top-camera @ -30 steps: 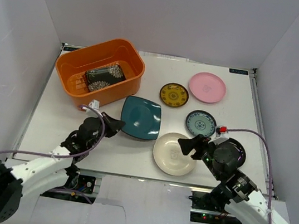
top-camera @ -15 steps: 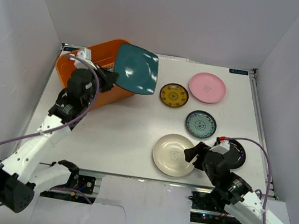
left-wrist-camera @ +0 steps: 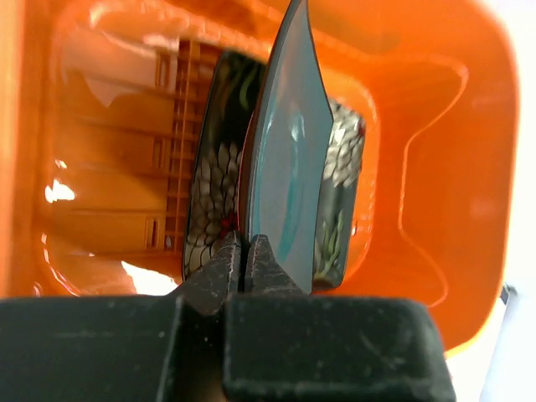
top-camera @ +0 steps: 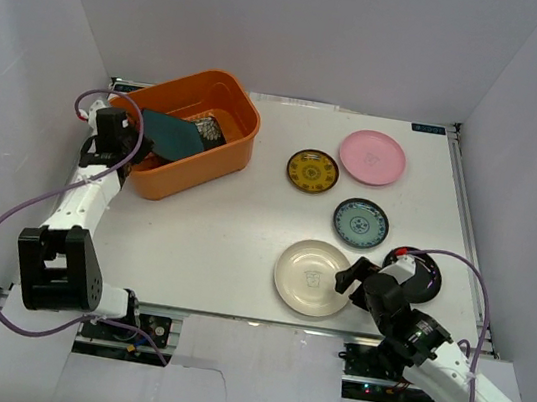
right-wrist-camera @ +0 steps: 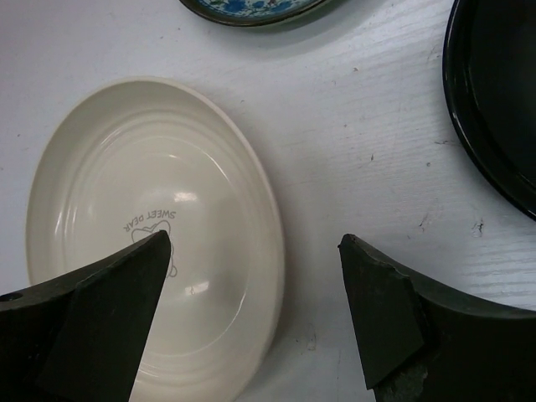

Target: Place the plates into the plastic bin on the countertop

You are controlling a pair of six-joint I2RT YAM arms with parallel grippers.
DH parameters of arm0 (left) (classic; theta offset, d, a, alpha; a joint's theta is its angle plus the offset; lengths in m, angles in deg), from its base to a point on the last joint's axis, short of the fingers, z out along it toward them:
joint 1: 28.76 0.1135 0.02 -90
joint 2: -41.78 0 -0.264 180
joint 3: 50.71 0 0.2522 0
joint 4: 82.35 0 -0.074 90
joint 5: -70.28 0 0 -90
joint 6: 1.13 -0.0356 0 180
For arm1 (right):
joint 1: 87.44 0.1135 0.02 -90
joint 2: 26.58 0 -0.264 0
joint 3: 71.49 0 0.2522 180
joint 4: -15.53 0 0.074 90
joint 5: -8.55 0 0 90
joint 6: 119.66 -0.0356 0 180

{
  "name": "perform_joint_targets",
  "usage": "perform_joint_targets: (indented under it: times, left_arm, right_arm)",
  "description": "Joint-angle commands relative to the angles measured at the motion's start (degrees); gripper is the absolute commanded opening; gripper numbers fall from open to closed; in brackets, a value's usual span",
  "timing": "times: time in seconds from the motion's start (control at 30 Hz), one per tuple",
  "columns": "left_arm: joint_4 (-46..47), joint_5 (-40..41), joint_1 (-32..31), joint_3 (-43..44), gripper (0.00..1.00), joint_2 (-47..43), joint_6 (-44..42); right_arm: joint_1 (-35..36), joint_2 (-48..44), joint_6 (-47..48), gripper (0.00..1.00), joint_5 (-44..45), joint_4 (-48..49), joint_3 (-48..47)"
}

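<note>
My left gripper [top-camera: 140, 136] [left-wrist-camera: 244, 251] is shut on the edge of the teal square plate [top-camera: 172, 134] [left-wrist-camera: 289, 159] and holds it tilted inside the orange plastic bin [top-camera: 232, 105] [left-wrist-camera: 435, 151], over the black floral square plate [top-camera: 208, 129] [left-wrist-camera: 213, 159]. My right gripper [top-camera: 351, 274] [right-wrist-camera: 255, 251] is open, its fingers straddling the right rim of the round cream plate [top-camera: 310, 276] [right-wrist-camera: 151, 226] on the white countertop [top-camera: 236, 216]. The glossy black plate [top-camera: 428, 270] [right-wrist-camera: 494, 100] lies just right of it.
The pink plate [top-camera: 372, 157], the gold-patterned plate [top-camera: 312, 170] and the blue-green patterned plate [top-camera: 360, 222] [right-wrist-camera: 251, 8] lie on the right half of the countertop. White walls close in the sides and back.
My left arm has swung the teal plate from above the bin's right rim down into the bin. My right gripper has stayed at the cream plate's right rim.
</note>
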Motion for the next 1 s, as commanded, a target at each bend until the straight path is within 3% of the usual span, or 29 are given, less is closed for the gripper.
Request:
perform_joint_targets:
  times: [0.0,0.1,0.13,0.17,0.23,0.27,0.37,0.43,0.5,0.6,0.67,0.7,0.77,0.83,0.97]
  left_arm:
    - [9.7,-5.2,-0.6,0.6,0.00,-1.8,3.6]
    - [10.1,-3.4,-0.6,-1.7,0.02,-0.5,4.4]
    - [10.4,-2.8,-0.6,-3.0,0.09,-0.5,4.6]
    - [10.9,-0.7,-0.5,-3.7,0.27,-0.8,4.6]
    - [13.7,-0.3,-0.6,-5.7,0.49,-1.9,3.7]
    - [13.8,-0.5,-0.6,-5.9,0.66,-2.1,3.5]
    - [13.2,-1.6,-0.6,-5.6,0.86,-2.7,2.7]
    - [12.9,-4.0,-0.5,-5.5,0.94,-4.0,2.2]
    - [12.0,-7.2,-0.6,-5.0,0.98,-5.3,1.7]
    - [9.3,-12.1,-0.7,-2.8,0.98,-10.7,-0.6]
    - [7.1,-13.6,-1.2,-1.0,0.98,-13.5,-1.7]
    - [4.7,-14.0,-1.4,-0.6,0.98,-15.2,-2.3]
    - [3.1,-15.4,-3.1,-1.6,0.98,-20.6,-4.1]
    - [0.0,-16.9,-5.9,-2.5,0.96,-24.2,-6.5]
    - [-6.8,-17.0,-22.3,-5.2,0.83,-31.4,-7.4]
  right_arm:
    - [-0.1,1.2,-1.2,0.88,2.9,-0.2,-0.3]
    - [-0.1,3.5,-1.2,0.88,3.2,0.4,-0.6]
    - [-0.1,4.3,-1.2,0.86,3.1,0.6,-0.8]
    - [-0.1,5.7,-1.2,0.86,2.9,1.4,-0.9]
    - [-0.1,7.2,-0.9,0.82,1.9,2.7,-0.7]
    - [-0.2,8.6,-1.0,0.80,1.5,4.7,-0.1]
    - [-0.1,11.2,-1.2,0.75,-0.4,8.7,1.1]
    - [-0.2,12.6,-1.2,0.70,-1.1,10.1,1.6]
    - [-0.1,13.2,-1.2,0.65,-0.8,11.2,1.7]
    - [-0.1,14.2,-0.5,0.42,-0.3,12.0,1.6]
    - [-0.2,14.8,-0.1,0.32,-0.3,13.0,1.6]
    - [-0.2,15.0,0.0,0.18,-0.4,13.2,1.4]
    - [-0.2,15.1,0.4,0.09,-0.4,13.6,1.0]
    - [-0.2,14.1,1.4,0.08,-0.9,13.9,-0.3]
    - [-0.3,11.7,5.5,0.08,-2.9,16.6,-3.7]
